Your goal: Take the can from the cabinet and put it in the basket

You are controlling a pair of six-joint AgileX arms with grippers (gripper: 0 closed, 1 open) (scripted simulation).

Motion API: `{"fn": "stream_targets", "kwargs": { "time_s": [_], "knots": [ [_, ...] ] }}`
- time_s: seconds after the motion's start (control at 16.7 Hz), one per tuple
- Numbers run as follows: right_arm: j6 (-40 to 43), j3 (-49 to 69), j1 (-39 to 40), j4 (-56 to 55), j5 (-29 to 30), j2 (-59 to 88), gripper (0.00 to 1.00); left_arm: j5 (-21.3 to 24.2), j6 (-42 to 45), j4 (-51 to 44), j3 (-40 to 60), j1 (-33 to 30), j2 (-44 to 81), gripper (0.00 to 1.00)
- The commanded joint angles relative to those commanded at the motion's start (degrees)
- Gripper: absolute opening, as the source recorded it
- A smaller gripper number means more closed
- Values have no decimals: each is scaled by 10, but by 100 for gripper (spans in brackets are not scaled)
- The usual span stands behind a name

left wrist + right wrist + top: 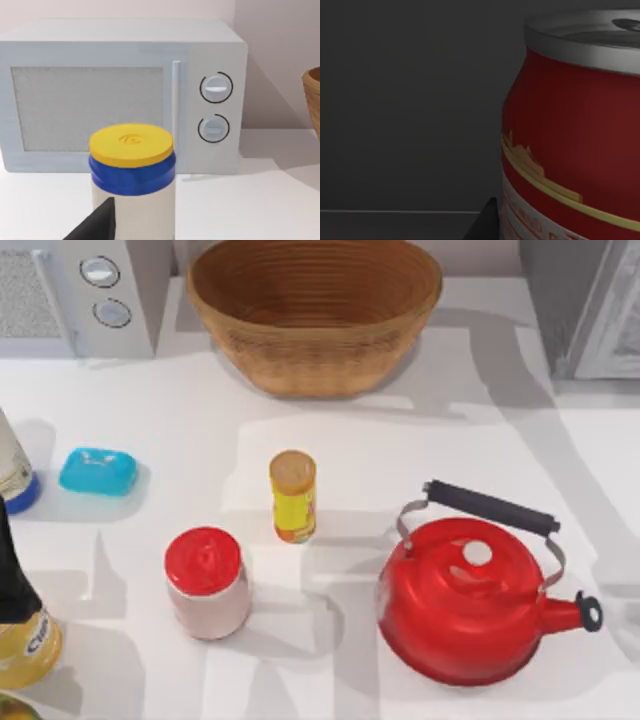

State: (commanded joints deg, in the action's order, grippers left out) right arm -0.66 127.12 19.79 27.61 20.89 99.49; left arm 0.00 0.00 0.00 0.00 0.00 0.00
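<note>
red-sided can (pixel 570 125) sits right up against your right wrist camera, upright, silver rim on top, dark grey cabinet wall (pixel 405 100) behind it. so the can is inside the cabinet, and your right gripper is in there with it. a dark finger tip (pixel 487 222) shows just beside the can's base; can't tell from that if the fingers are wide, narrow or already on it. judging by looks: light, stiff but thin-walled, smooth and slippery. take it mid-body, across the straight red side, below the shoulder taper, squeeze gently so it won't dent or pop out.

left arm sits parked near a jar with a yellow lid (pixel 131 145), facing the white microwave (pixel 120 95); its fingers' spread can't be told either.

farther out, the basket (pixel 314 315) waits at the table's far edge, centre, with the cabinet (pixel 585 305) at far right.
</note>
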Motion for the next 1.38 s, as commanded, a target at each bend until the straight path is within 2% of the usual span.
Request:
{"fn": "stream_targets", "kwargs": {
  "time_s": [0.42, 0.78, 1.08, 1.38],
  "knots": [
    [0, -46, 100, 119, 100, -168, 0, 0, 0, 0, 0, 0, 0, 100],
    [-1, -50, 104, 126, 106, -176, 0, 0, 0, 0, 0, 0, 0, 100],
    [-3, -139, 77, 95, 47, -245, 0, 0, 0, 0, 0, 0, 0, 100],
    [-6, -377, 16, 26, -58, -396, 0, 0, 0, 0, 0, 0, 0, 100]
  ]
}}
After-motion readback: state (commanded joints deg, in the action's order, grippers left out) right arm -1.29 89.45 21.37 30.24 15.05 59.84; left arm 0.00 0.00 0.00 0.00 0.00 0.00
